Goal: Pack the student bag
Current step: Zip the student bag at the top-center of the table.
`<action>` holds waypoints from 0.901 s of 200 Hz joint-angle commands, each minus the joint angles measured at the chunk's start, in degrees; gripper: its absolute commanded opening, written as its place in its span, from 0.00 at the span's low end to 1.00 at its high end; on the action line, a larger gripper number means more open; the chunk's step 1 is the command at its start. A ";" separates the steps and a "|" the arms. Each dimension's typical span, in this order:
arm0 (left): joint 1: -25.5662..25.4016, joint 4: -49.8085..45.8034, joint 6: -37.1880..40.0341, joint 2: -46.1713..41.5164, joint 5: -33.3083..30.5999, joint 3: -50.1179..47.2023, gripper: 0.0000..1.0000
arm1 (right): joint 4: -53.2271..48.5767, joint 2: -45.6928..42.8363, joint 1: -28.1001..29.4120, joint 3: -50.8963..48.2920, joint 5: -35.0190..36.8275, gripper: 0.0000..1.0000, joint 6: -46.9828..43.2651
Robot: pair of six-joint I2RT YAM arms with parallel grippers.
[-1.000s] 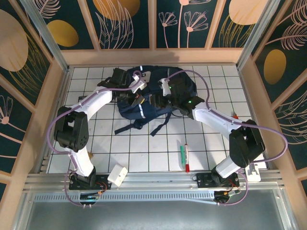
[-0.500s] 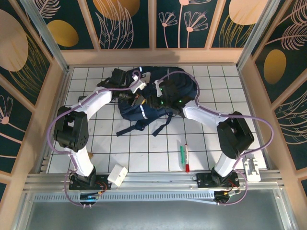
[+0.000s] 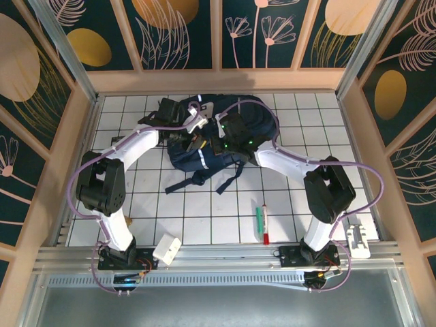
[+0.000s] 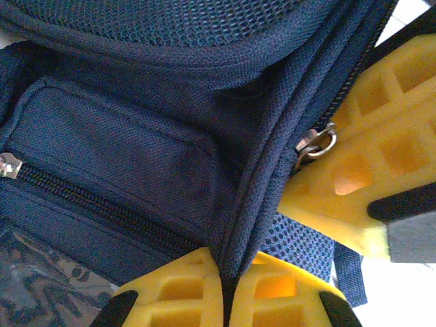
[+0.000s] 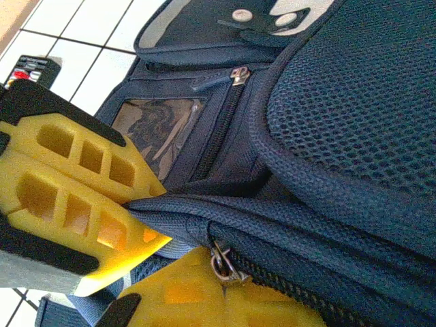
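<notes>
Overhead, the bag (image 3: 185,157) lies on the far middle of the table (image 3: 204,211), its dark straps (image 3: 178,184) trailing toward the near edge. Both arms reach over it and hide much of its top, and the left end effector (image 3: 195,139) and right end effector (image 3: 216,144) sit close together on it. Well apart from the bag, toward the right base, a green marker (image 3: 259,219) and a red-capped marker (image 3: 266,225) lie side by side. A white block (image 3: 167,248) sits just beside the left base. The table is white tile with a dark grid, and the walls (image 3: 177,34) are dark teal panels with gold discs and pale leaf drawings in wooden frames. From the left wrist, the left end effector (image 4: 272,235) is clenched on a navy seam fold of the bag, with a ring pull (image 4: 317,144) just beside one yellow finger (image 4: 354,194). From the right wrist, the right end effector (image 5: 170,255) is clenched on the bag's zippered edge, a metal pull (image 5: 221,262) hanging there. A clear window pocket (image 5: 160,126) shows beyond, and a small black object (image 5: 30,68) rests on the tiles beside the bag.
</notes>
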 commanded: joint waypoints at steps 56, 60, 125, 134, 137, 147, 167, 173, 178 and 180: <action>-0.19 0.74 8.32 -1.53 -0.74 -0.49 0.00 | -6.56 -6.40 -4.92 0.36 -6.94 0.00 -1.15; -0.20 1.14 9.00 -1.88 -0.96 -1.04 0.00 | -6.89 -6.60 -5.62 0.25 -7.56 0.00 -1.38; 0.18 2.52 20.79 -5.31 -10.58 -4.09 0.00 | -11.46 -9.66 -18.89 -4.26 -23.61 0.00 -2.91; 0.48 2.75 22.99 -5.70 -11.17 -4.57 0.00 | -12.47 -9.66 -19.72 -4.70 -22.52 0.00 -3.82; 0.54 2.87 23.74 -5.93 -11.30 -4.90 0.00 | -12.88 -9.71 -20.08 -4.79 -21.98 0.00 -3.96; 0.83 4.18 25.72 -5.97 -12.10 -6.22 0.00 | -13.42 -9.96 -21.18 -5.30 -20.28 0.00 -4.36; 2.05 8.79 28.71 -9.84 -13.43 -9.52 0.00 | -13.54 -10.90 -22.94 -6.68 -17.07 0.00 -4.61; 2.75 9.67 29.46 -10.30 -13.39 -9.90 0.00 | -13.73 -11.12 -23.21 -6.89 -16.40 0.00 -5.18; 3.45 10.06 29.83 -10.54 -13.32 -9.88 0.00 | -13.88 -11.26 -23.37 -7.09 -15.41 0.00 -5.36; 3.67 10.21 29.86 -10.55 -13.48 -9.80 0.00 | -14.00 -11.34 -23.36 -7.16 -14.97 0.00 -5.45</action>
